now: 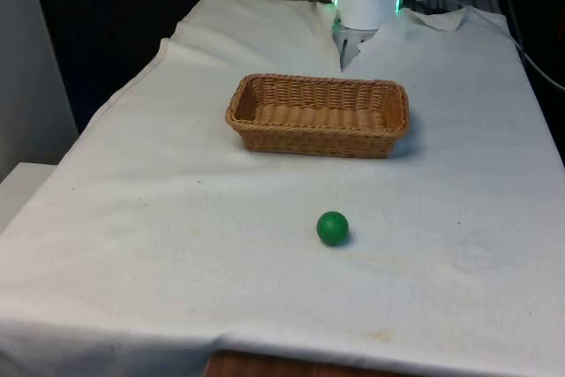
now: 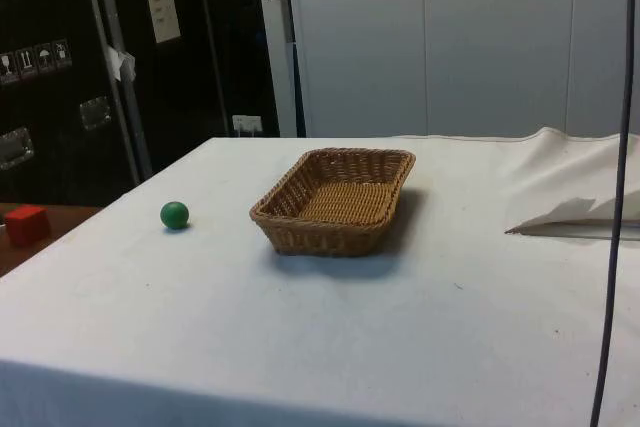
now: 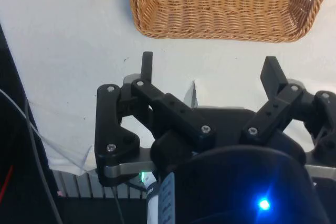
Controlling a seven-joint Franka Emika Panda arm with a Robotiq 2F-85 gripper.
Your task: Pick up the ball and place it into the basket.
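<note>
— What has been done?
— Nothing: the small green ball [image 1: 333,228] lies on the desk outside the empty rectangular wicker basket [image 1: 318,116], well apart from the black hand [image 3: 209,74], spread wide, empty.
— What is left?
— Everything: reach, grasp, carry, release.

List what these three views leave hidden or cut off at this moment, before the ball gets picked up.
- Basket: the wrist view's edge cuts off its far part, so its inside is partly unseen there.
- Arm: the front view's top edge cuts it off above the base.
- Ball: its underside is hidden, in the front view as in the side view.
- Gripper: jaws stand open above the white cloth; its height above the cloth is unclear.
</note>
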